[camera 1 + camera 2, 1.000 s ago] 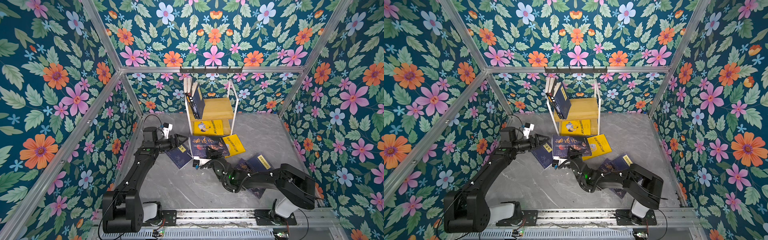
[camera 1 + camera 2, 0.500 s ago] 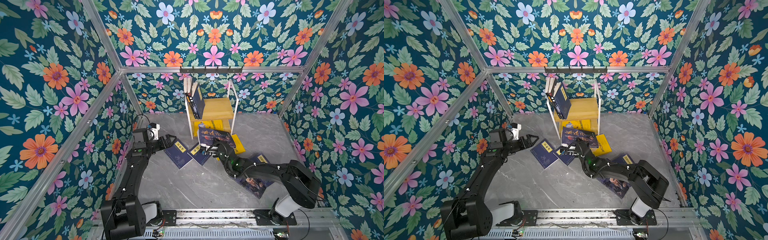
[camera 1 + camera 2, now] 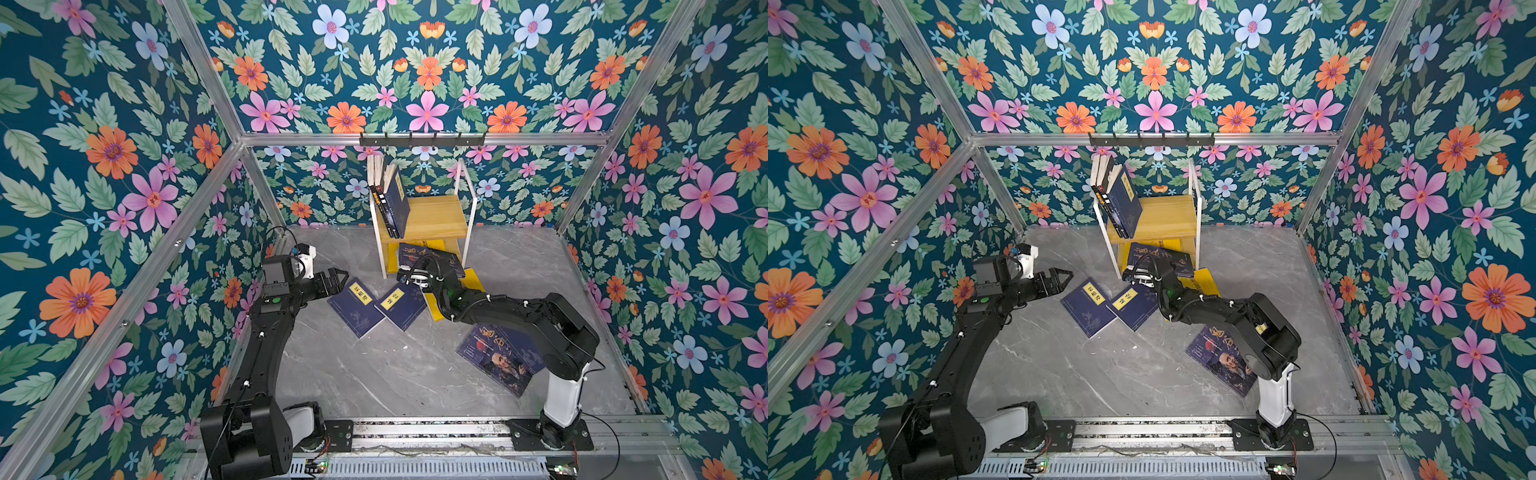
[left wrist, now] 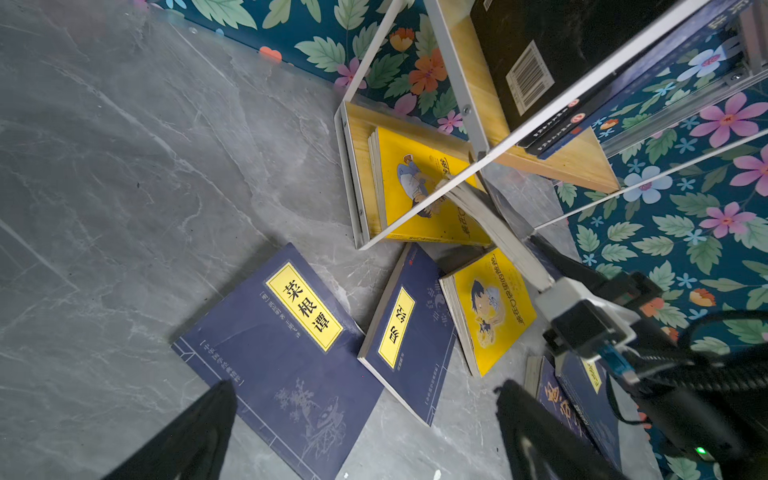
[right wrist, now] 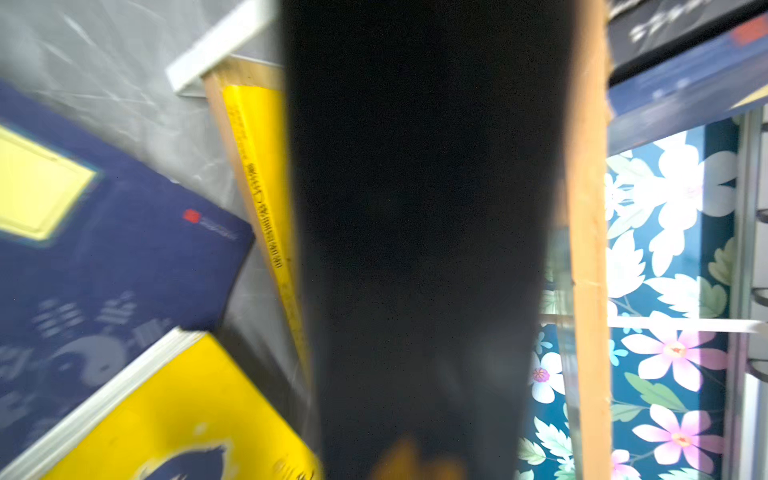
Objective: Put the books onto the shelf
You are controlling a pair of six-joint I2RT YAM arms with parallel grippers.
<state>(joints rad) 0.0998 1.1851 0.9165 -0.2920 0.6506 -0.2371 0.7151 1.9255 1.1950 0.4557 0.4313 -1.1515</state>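
Note:
The shelf [image 3: 434, 214] stands at the back wall with several books [image 3: 390, 199] leaning upright on its top board. A yellow book [image 4: 415, 187] lies flat on the lower board. My right gripper [image 3: 417, 272] is shut on a dark purple-blue book [image 3: 430, 258], held tilted at the front of the lower tier; its dark cover [image 5: 415, 208] fills the right wrist view. Two navy books [image 3: 357, 305] [image 3: 401, 301] lie on the floor. My left gripper [image 3: 337, 277] hangs open and empty just left of them. Another yellow book [image 4: 494, 307] and a bearded-man book [image 3: 500, 359] lie on the floor.
A black hook rail [image 3: 422, 141] runs along the back wall above the shelf. Floral walls close in on three sides. The metal base rail [image 3: 415, 432] carrying both arms crosses the front. Grey marbled floor [image 3: 374, 374] shows between the arms.
My right gripper has lifted the purple-blue book off the floor and carried it back to the shelf's lower tier. My left gripper has pulled away to the left and opened wide.

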